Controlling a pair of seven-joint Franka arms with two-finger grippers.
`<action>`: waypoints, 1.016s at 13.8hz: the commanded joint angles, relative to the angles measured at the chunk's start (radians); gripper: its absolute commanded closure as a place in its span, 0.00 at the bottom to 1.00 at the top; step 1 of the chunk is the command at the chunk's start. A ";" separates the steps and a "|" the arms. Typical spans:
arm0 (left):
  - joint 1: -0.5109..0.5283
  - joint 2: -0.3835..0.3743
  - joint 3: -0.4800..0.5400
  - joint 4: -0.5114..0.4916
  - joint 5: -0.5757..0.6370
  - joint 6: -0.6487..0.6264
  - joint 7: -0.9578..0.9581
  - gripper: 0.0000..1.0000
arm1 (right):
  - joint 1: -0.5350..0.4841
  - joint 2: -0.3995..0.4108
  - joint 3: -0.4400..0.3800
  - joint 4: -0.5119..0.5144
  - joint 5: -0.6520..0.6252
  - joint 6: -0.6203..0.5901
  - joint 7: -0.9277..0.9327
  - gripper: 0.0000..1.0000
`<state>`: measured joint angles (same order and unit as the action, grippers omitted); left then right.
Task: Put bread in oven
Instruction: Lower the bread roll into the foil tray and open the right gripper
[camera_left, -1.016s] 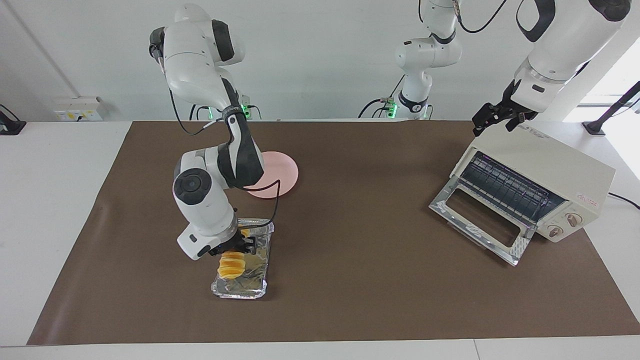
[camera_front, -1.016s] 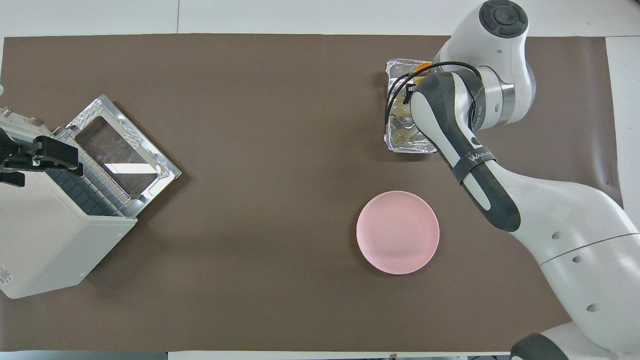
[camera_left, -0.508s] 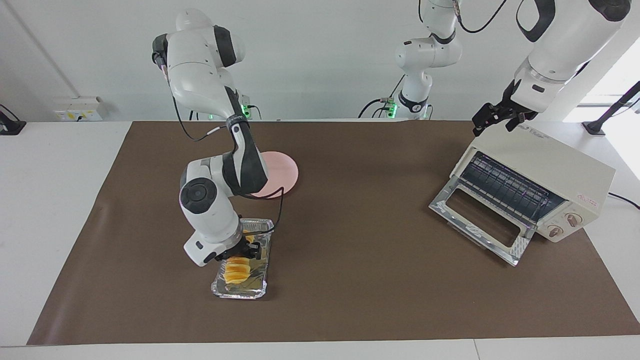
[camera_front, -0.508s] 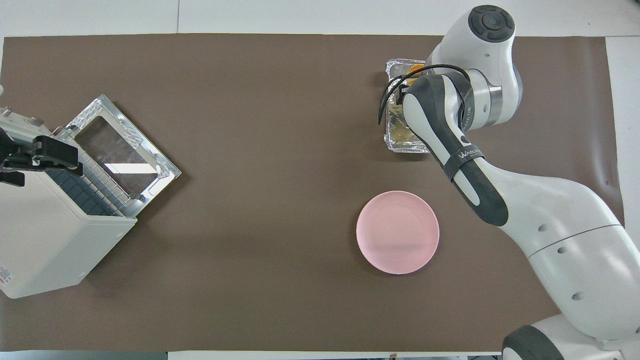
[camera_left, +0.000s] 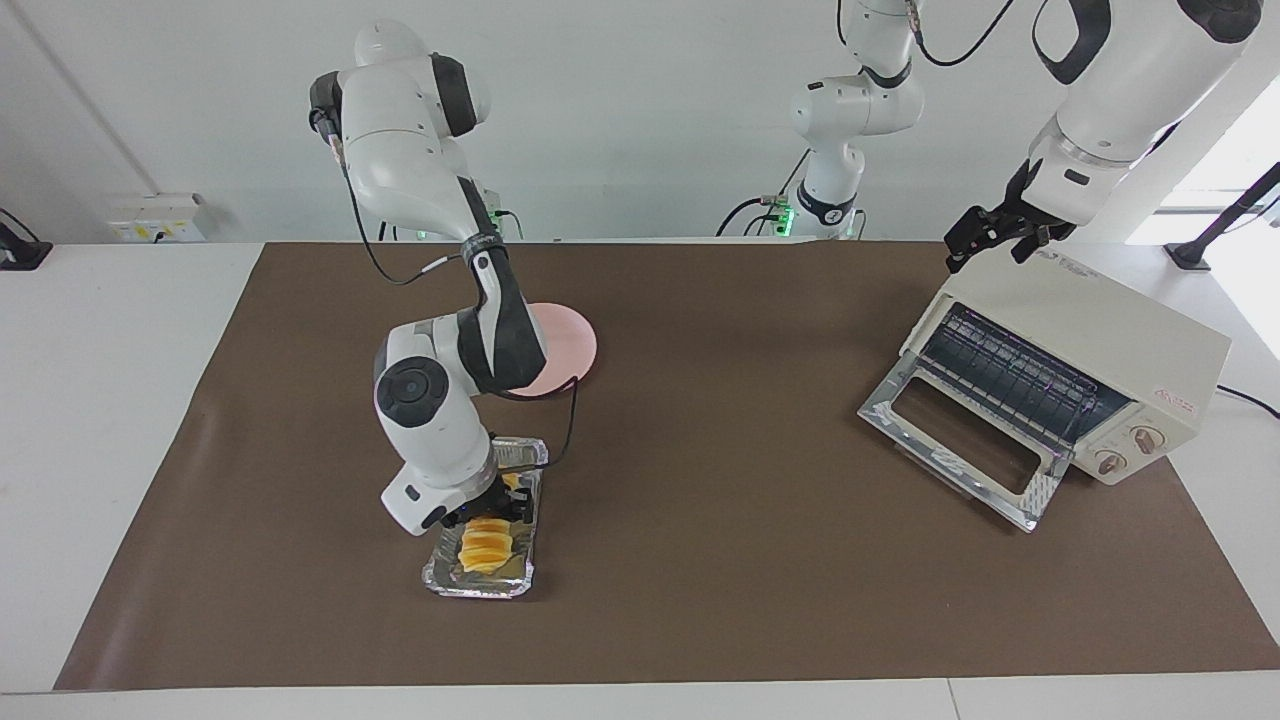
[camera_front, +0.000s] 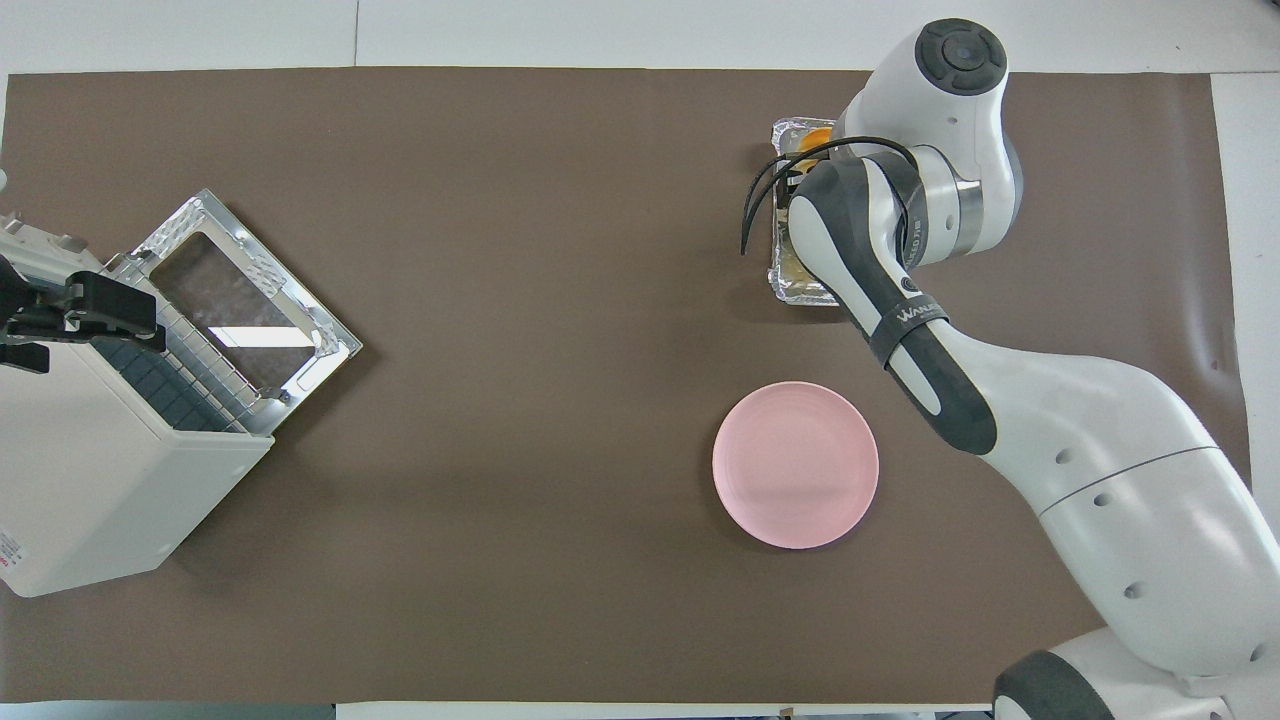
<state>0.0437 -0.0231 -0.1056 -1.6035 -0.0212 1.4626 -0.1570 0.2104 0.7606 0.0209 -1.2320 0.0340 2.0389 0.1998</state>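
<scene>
— Two arms are in your shot; which one do you want first?

— The one by the bread.

— You have the right gripper (camera_left: 492, 508) low over the foil tray (camera_left: 478, 583), at the bread (camera_left: 484, 546). The loaf lies in the tray, toward the right arm's end of the table, its end farthest from the robots clear of the gripper. The gripper sits at the other end of the loaf. Whether those fingers are apart or clamped on the loaf, you cannot tell from either view; the wrist hides them from overhead, where only a bit of orange (camera_front: 817, 136) shows at the tray's (camera_front: 790, 285) top corner.

— And the oven?

— You see the oven (camera_left: 1090, 362) at the left arm's end of the table, its glass door (camera_left: 955, 437) dropped flat onto the brown mat (camera_left: 700, 560) and the wire rack (camera_left: 1020, 378) showing inside. It stands well apart from the tray. The left gripper (camera_left: 985, 238) hangs well above the oven's open front; that arm waits. Its fingers are wide open.

— Anything else on the mat?

— One pink plate (camera_front: 796, 465), nearer to the robots than the tray, partly covered by the right arm in the facing view.
</scene>
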 joint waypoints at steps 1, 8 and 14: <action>0.007 -0.015 0.000 -0.009 -0.008 -0.008 0.008 0.00 | -0.003 0.011 0.002 0.011 0.014 0.040 -0.007 0.81; 0.007 -0.015 0.000 -0.009 -0.008 -0.008 0.008 0.00 | -0.013 0.000 0.002 -0.015 0.015 0.038 -0.010 0.38; 0.007 -0.015 0.000 -0.009 -0.008 -0.008 0.008 0.00 | -0.017 -0.018 0.002 -0.032 0.015 0.020 -0.011 0.08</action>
<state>0.0437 -0.0231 -0.1056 -1.6035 -0.0212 1.4626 -0.1570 0.2047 0.7626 0.0168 -1.2379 0.0340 2.0624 0.2000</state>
